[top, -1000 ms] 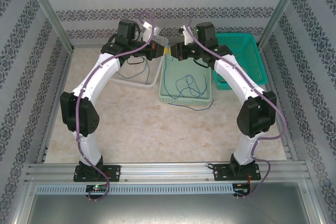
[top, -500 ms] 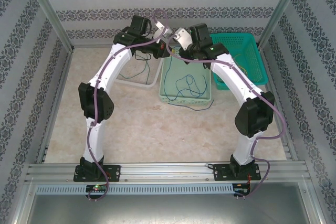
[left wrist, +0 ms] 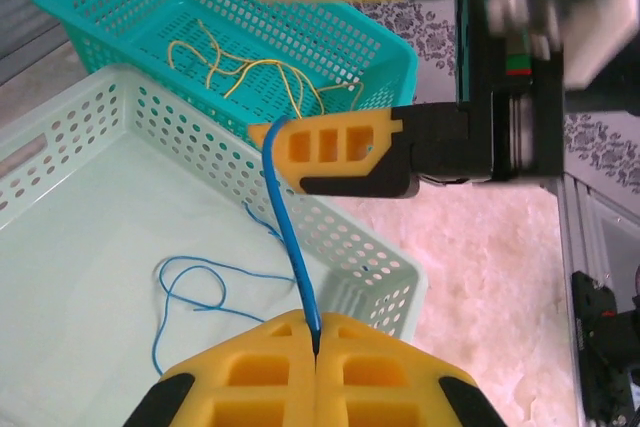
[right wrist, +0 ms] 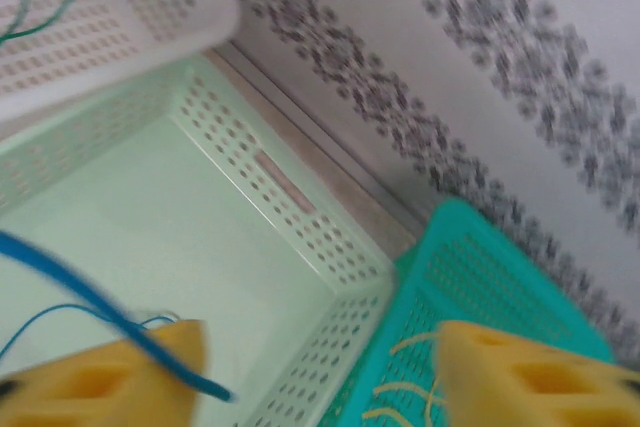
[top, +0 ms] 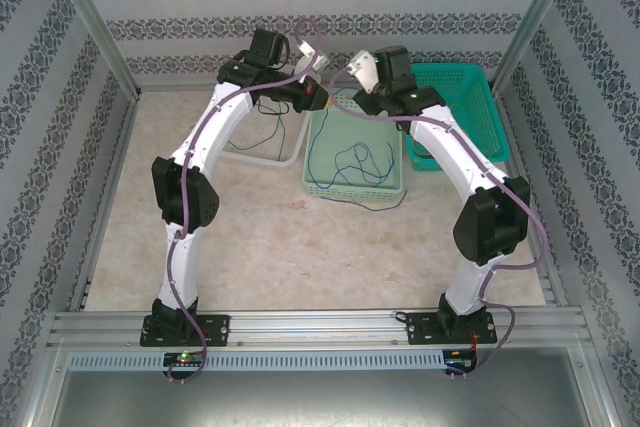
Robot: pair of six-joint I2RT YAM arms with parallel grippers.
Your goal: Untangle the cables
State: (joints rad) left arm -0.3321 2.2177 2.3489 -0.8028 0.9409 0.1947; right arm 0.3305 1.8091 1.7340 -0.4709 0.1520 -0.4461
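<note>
One blue cable (left wrist: pixel 290 247) is pinched in my left gripper (left wrist: pixel 316 347) above the pale green basket (left wrist: pixel 60 137); my right gripper (right wrist: pixel 320 377) gapes wide. Next, I'd draw it clear.

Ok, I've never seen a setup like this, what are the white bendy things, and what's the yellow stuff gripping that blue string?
Those are two robot arms, the left arm and the right arm, bolted to a table. One picture looks down from above; the other two come from cameras on the wrists, so the yellow blocks are pincer fingers. On it stand a white basket holding a green cable, a pale green basket, and a teal basket holding yellow cables. The left pincer is shut on a blue cable trailing into the pale green basket. The right pincer is open, the cable's end beside one finger.
</note>
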